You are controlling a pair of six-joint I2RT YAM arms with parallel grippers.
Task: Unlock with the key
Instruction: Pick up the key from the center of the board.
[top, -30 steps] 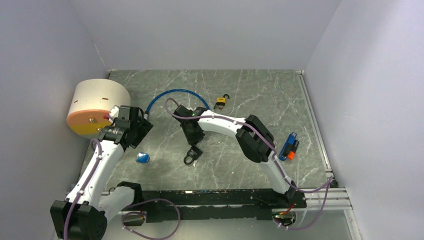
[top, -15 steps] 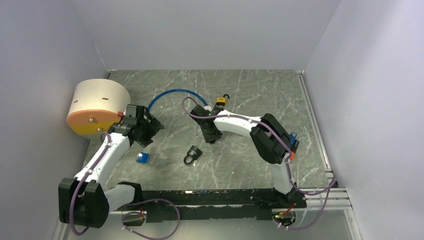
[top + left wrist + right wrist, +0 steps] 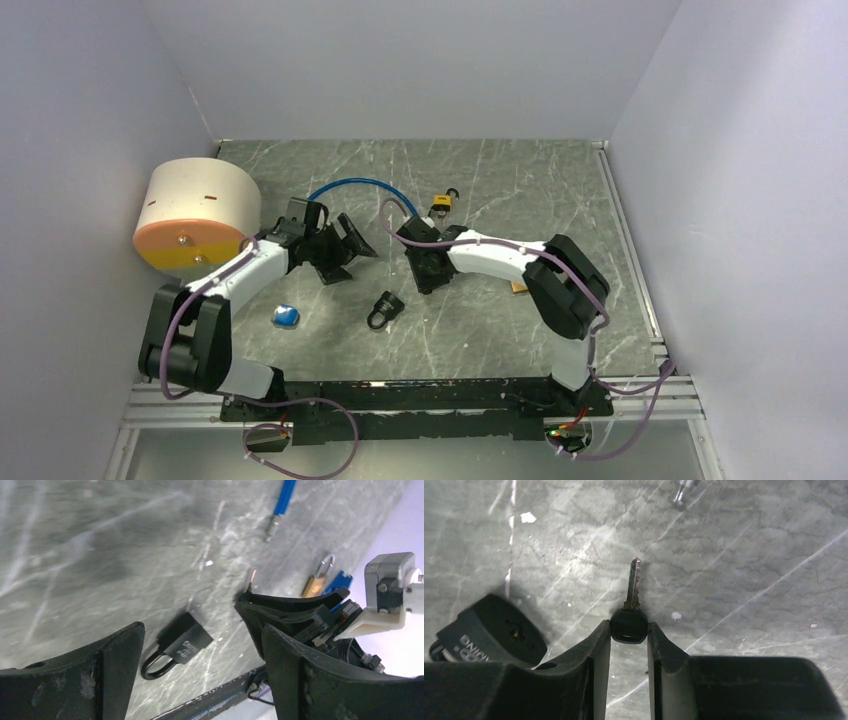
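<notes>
A black padlock (image 3: 381, 310) lies on its side on the grey marbled table (image 3: 500, 180). It also shows in the left wrist view (image 3: 182, 642) and the right wrist view (image 3: 494, 635). My right gripper (image 3: 427, 266) (image 3: 629, 626) is shut on the black head of a key (image 3: 629, 625), whose metal blade (image 3: 633, 582) points forward above the table, apart from the padlock. The key tip shows in the left wrist view (image 3: 253, 576). My left gripper (image 3: 345, 250) (image 3: 201, 632) is open and empty, above and left of the padlock.
A brass padlock (image 3: 441, 205) lies behind the right gripper. A blue cable (image 3: 350, 185) curves at the back centre. A white and orange cylinder (image 3: 195, 215) stands at the left wall. A small blue object (image 3: 286, 316) lies near the left arm.
My left arm has swung right from the cylinder toward the table's middle, jaws open. My right gripper has moved away from the black padlock, to the right.
</notes>
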